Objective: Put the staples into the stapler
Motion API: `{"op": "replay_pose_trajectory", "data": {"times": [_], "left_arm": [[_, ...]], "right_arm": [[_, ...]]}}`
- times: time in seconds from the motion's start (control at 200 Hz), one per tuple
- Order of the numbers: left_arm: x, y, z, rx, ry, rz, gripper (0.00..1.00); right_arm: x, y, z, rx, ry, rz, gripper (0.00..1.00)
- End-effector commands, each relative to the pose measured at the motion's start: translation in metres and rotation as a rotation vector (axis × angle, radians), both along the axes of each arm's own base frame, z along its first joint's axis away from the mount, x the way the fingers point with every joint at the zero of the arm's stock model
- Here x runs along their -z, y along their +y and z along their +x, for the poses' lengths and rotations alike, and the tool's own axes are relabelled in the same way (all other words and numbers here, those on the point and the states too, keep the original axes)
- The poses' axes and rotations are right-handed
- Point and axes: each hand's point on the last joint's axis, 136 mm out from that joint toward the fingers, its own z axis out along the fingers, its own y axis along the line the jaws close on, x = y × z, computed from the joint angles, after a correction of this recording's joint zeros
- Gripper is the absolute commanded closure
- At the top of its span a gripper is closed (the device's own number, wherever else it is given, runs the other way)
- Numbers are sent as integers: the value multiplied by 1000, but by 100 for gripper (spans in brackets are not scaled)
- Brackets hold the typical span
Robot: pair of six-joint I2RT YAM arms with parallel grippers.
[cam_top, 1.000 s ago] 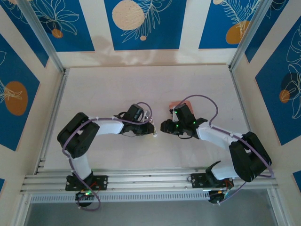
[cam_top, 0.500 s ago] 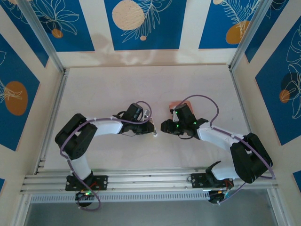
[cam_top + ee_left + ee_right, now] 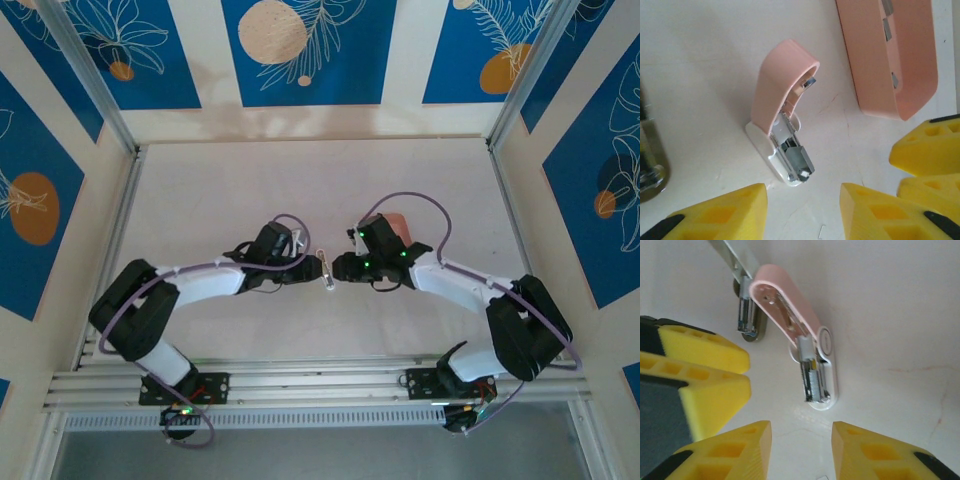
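Mid-worktop, the stapler [image 3: 327, 272] lay with its pink lid swung up and its white base flat on the surface. I had the left gripper [image 3: 802, 205] and right gripper [image 3: 799, 440] facing it from either side, both spread, pinching nothing. The staples [image 3: 886, 29] sat in the pink tray [image 3: 905, 95] nearby, toward the right edge.

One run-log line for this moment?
pink plastic stapler: hinged open | left claw: open | right claw: open | grey metal staples: in pink tray
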Motion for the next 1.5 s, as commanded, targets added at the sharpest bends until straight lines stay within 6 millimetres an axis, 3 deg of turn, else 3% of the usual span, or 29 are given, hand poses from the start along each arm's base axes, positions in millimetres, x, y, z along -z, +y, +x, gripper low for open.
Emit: {"op": "replay_pose_trajectory", "data": {"times": [0.0,0.37,0.59,1.496], "left_arm": [[-8,20,8,-98,-85,11,55],[-6,100,6,-314,-158,79,52],[-3,126,1,-361,-165,98,52],[7,128,2,-344,-142,93,52]], "right_arm": [[5,0,-2,-72,-15,-136,63],[29,4,10,-166,1,-479,66],[35,15,13,-204,22,-511,67],[53,29,11,-219,92,-486,78]]}}
